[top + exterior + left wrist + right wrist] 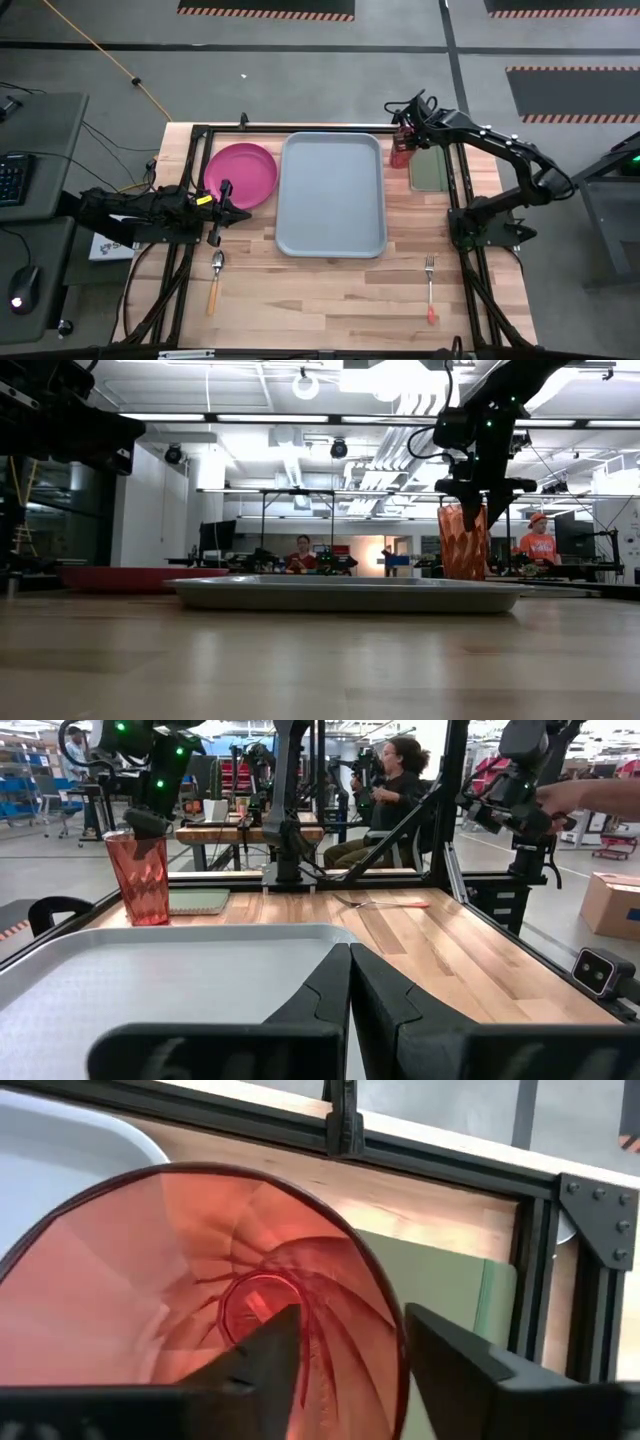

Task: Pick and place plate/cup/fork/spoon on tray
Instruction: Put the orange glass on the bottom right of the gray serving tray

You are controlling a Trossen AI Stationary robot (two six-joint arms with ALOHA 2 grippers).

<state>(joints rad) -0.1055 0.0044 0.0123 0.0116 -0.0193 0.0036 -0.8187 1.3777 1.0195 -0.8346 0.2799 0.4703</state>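
The red-orange cup [400, 152] stands upright on the table by the tray's far right corner. My right gripper [352, 1330] comes down on it from above, open, with one finger inside the cup [200, 1280] and one outside. The grey-blue tray [333, 195] lies in the middle with nothing on it. The pink plate [240, 175] lies flat to its left. The spoon [216, 275] lies near left and the fork [430, 285] near right, both flat on the wood. My left gripper [245, 213] waits shut and level beside the plate. My right gripper straddles the cup's wall at the rim [392, 1330], one finger [270, 1350] inside and the other [450, 1360] outside, slanting down from above. A gap shows between the inner finger and the wall. Whether the outer finger touches the wall I cannot tell. The cup stands on the table [463, 542].
A dark green pad [430, 170] lies on the table right beside the cup. A black metal frame [300, 128] runs along the table's far edge and both sides. People sit and stand in the room beyond the table.
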